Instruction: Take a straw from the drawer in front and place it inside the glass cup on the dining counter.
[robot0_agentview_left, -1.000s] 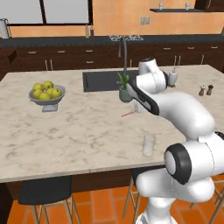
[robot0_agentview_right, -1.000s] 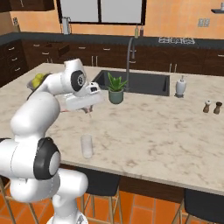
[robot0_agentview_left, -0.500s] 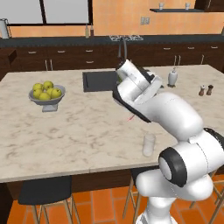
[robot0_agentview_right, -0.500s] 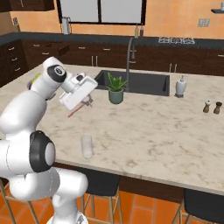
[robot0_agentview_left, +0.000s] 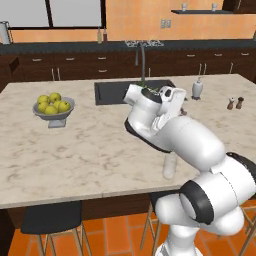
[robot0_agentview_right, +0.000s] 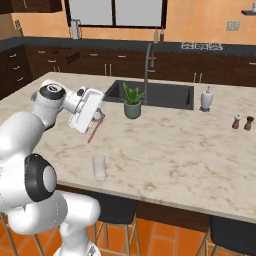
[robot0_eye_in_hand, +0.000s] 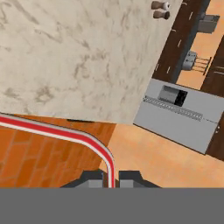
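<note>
Item 1, far left: fruit bowl (robot0_agentview_left: 53, 111), grey, on a stem, holding yellow-green fruit, sitting on the dining counter (robot0_agentview_left: 85, 150) near its left end. Not part of the task.

Item 2: gripper (robot0_agentview_right: 98, 116), at the end of the white arm, hanging above the counter in the right base view. Its fingertips are pressing together on the straw (robot0_agentview_right: 94, 131), which is slanting down out of them toward the marble. In the hand view the straw (robot0_eye_in_hand: 65, 131) is rising between the two dark tips and curving away to the left, pink-red with pale edges.

Item 3: glass cup (robot0_agentview_right: 99, 166), clear tumbler, standing upright near the counter's front edge, lower than the gripper and well apart from the straw's free end. In the left base view the cup (robot0_agentview_left: 170, 165) is showing just beside the arm's bulk.

Item 4: potted plant (robot0_agentview_right: 132, 102), standing in front of the black sink (robot0_agentview_right: 157, 93).

Item 5: soap dispenser (robot0_agentview_right: 206, 97), white, right of the sink.

Item 6, far right: salt and pepper shakers (robot0_agentview_right: 242, 122), two small dark-bodied pieces.

Progress, as judged: the straw is out of the drawer and in the grip, so the fetching half is looking done. Carrying it over the cup's mouth, lowering and releasing are remaining.

Writing: no brand, label or readable lettering is appearing on any item.
</note>
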